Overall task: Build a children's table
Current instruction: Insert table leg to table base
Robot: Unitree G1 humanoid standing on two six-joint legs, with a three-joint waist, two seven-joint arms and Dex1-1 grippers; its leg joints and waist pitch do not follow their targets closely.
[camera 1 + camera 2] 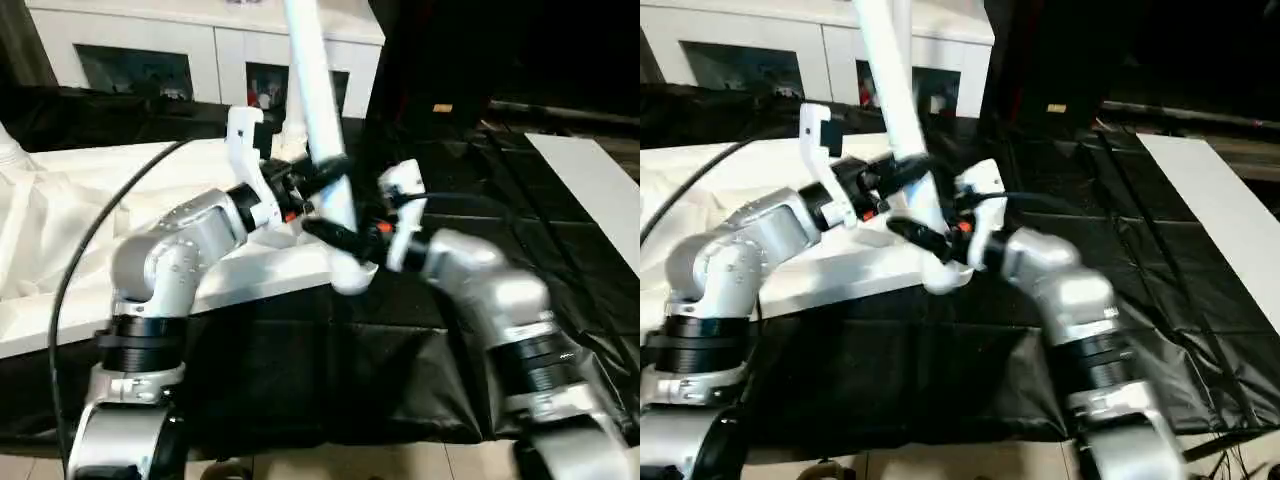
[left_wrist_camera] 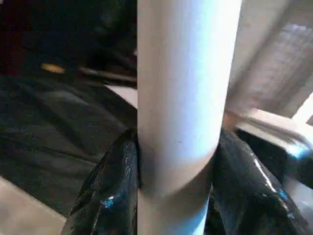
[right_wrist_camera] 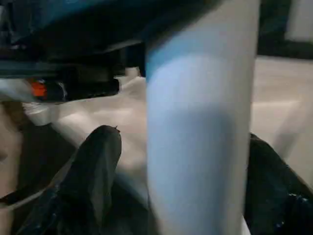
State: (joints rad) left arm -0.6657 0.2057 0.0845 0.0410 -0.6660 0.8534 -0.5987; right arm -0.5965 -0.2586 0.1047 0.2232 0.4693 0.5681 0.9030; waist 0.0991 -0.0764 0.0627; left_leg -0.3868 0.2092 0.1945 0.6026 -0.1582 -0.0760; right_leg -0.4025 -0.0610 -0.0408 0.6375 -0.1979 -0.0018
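The left gripper (image 2: 176, 191) clamped a white leg (image 1: 318, 120) at frame centre; the right gripper (image 3: 181, 161) seemingly stood loose around it.

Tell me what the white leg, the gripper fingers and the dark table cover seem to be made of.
Leg: probably plastic, smooth, satin white, seamless, with soft highlights. Fingers of the left gripper: black, glossy, likely hard plastic or rubber; they show sharp glints. Cover: thin black plastic sheeting, judging by its creases and dull sheen.
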